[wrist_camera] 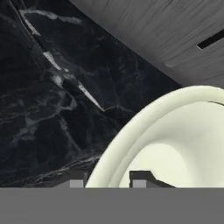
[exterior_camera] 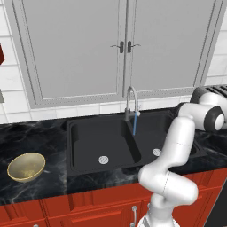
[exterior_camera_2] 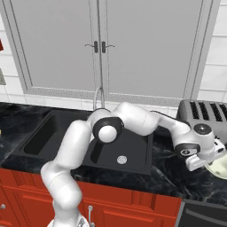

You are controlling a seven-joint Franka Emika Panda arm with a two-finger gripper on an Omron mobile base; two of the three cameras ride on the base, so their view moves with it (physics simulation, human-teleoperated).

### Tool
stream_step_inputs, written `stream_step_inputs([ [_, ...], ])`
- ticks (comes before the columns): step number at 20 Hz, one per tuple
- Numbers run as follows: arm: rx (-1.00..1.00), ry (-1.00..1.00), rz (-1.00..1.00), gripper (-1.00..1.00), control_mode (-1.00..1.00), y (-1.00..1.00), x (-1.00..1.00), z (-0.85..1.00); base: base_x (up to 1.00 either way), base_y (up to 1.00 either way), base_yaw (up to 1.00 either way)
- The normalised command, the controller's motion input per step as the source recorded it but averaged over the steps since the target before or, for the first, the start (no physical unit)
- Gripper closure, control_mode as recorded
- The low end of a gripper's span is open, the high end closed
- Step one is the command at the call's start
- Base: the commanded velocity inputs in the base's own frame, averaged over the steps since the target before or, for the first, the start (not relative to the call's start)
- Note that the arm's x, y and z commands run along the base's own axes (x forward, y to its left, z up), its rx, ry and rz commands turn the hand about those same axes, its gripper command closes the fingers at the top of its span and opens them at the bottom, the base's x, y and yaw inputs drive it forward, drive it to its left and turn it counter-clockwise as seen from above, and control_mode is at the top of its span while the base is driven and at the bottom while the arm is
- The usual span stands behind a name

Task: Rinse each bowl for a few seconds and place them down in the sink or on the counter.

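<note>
The pale cream-white bowl sits on the counter next to a toaster, at the far right in the right base view. My gripper straddles its near rim, one fingertip outside and the other inside, both against the rim. The arm reaches far right to it. The tan-gold bowl stands alone on the counter left of the sink. A thin blue stream of water runs from the faucet.
A grey toaster stands just behind the cream bowl. Grey cabinet doors hang above the sink. Red cabinet fronts run below the counter edge.
</note>
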Motion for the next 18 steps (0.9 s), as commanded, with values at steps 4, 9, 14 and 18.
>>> stream_step_inputs([
  [4,-0.06,-0.04,0.04,1.0,-1.0,0.1,-0.12,0.0,0.0,0.0,0.0],
  [9,-0.11,-0.07,0.04,1.0,-1.0,0.25,-0.22,0.05,0.0,0.0,0.0],
  [14,-0.13,-0.18,0.07,1.0,-1.0,0.26,-0.42,0.37,0.0,0.0,0.0],
  [18,-0.15,-0.17,0.15,1.0,-1.0,0.27,-0.34,0.5,0.0,0.0,0.0],
])
